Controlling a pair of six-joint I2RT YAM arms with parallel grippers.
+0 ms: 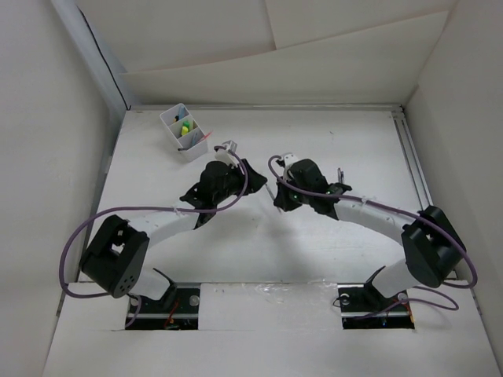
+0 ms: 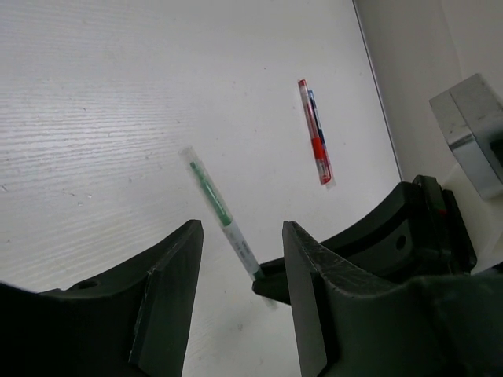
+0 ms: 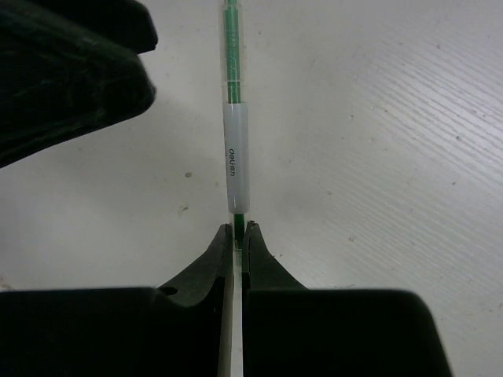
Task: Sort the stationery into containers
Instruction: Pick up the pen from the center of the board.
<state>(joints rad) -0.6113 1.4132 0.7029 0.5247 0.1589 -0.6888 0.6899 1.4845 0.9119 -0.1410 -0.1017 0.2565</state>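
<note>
White bench (image 1: pixel 314 236) | right claw (image 3: pixel 237 236) is gripping green pen (image 3: pixel 236 157), shaft pointing 12 o'clock | left claw (image 2: pixel 241 232) is hovering open alongside

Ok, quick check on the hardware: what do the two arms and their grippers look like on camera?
The left arm and right arm match: blocky black joints, white links between them, and a purple cable looping along each. The left gripper and right gripper have matte black fingers that taper towards the tips. I see no markings on them.

a white table (image 1: pixel 259 247) sits enclosed by plain white board walls (image 1: pixel 275 78).
</note>
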